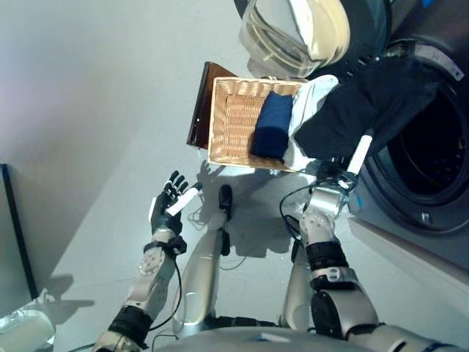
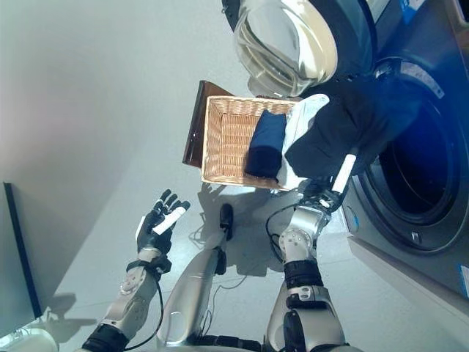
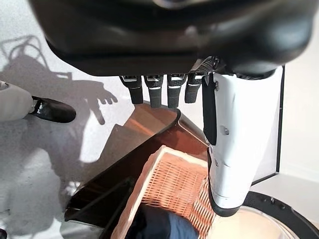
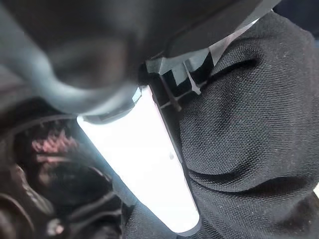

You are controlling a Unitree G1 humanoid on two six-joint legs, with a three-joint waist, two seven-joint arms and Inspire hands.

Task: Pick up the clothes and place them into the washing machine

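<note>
Starting at my left, the left hand hangs idle above the floor, well apart from the work, its fingers straight and relaxed with nothing between them. Next comes the wicker basket resting on a dark brown stool, with a folded navy garment and a white cloth left inside it. Further right, my right hand is lifted with the black garment bunched over it, the cloth hanging between the basket's edge and the washing machine opening, partly draped over the drum's rim. To do this step well, I judge I should carry the bundle further right and deep into the drum before letting go, keeping the trailing cloth from snagging on the rim or on the open glass door above the basket. The head views give me that layout but hide the fingers under the cloth. The right wrist view fills with black fabric pressed against the white thumb cover, so I read the grip as pinching the garment. The left wrist view adds the basket's weave from the other side.
</note>
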